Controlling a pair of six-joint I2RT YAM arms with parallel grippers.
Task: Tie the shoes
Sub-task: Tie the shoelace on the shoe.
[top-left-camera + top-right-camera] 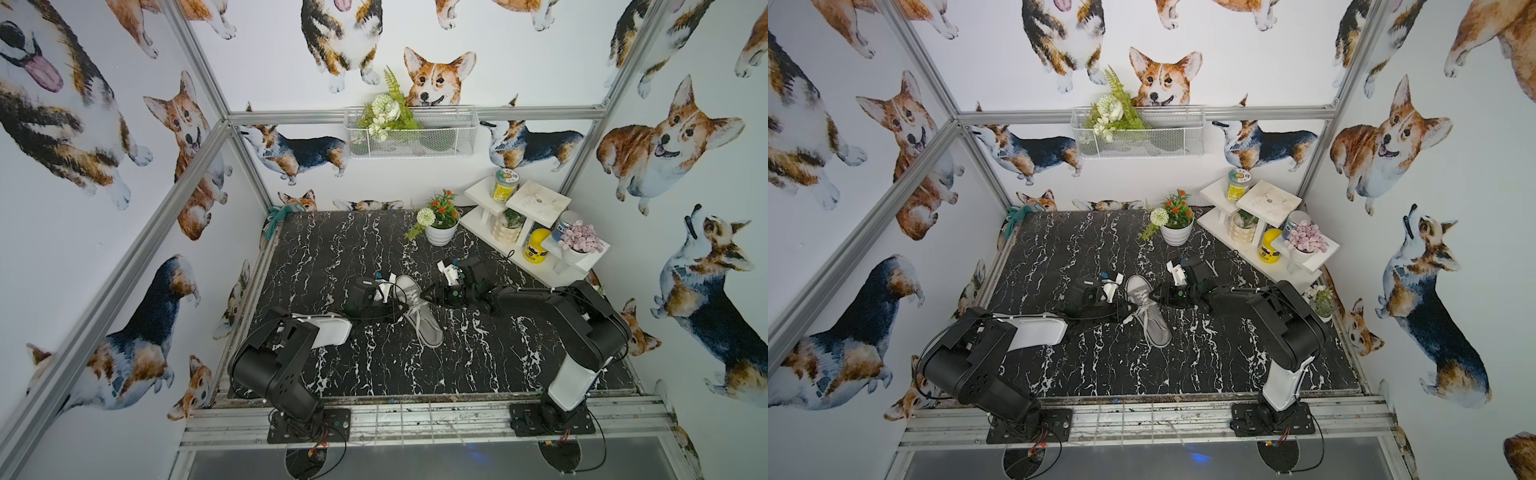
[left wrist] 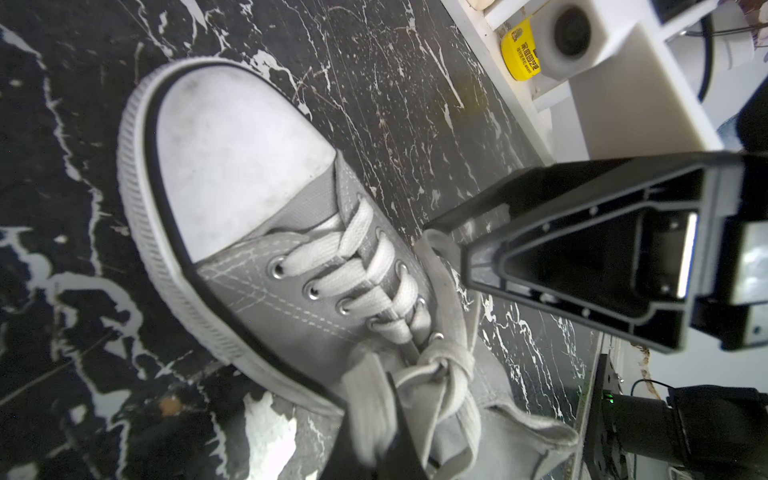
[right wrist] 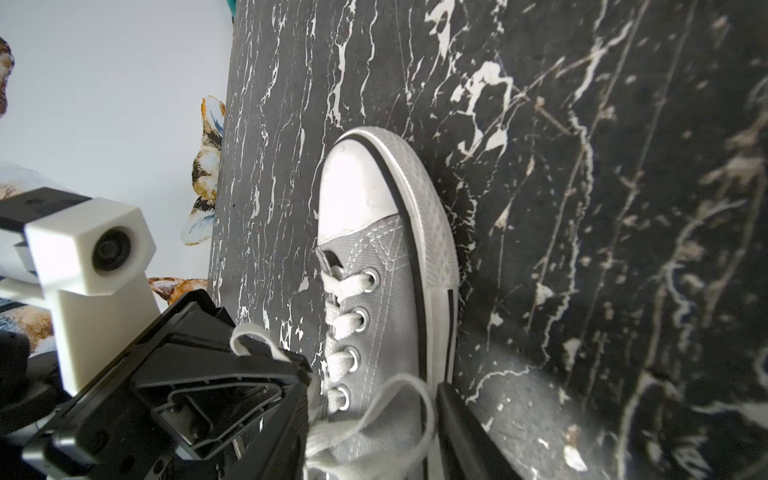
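Sneaker [image 1: 417, 309] lies near the middle of the frame in both top views, on the black marbled counter [image 1: 332, 249], its toe pointing toward the top of the frame. Left pincer [image 1: 392, 311] is clenched on a white lace [image 3: 249, 337] left of the shoe. Right pincer [image 1: 424, 296] sits on the opposite side, just beside a lace loop [image 2: 436, 245]; I cannot tell whether it grips.

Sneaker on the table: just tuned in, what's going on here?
Both arms are working the laces. The grey sneaker sits on the black marble table, toe toward the back wall. The left gripper is shut on a white lace loop beside the shoe. The right gripper is at the opposite side with a second loop at its tip; whether it grips is unclear. A knot is crossed, but no finished bow shows.
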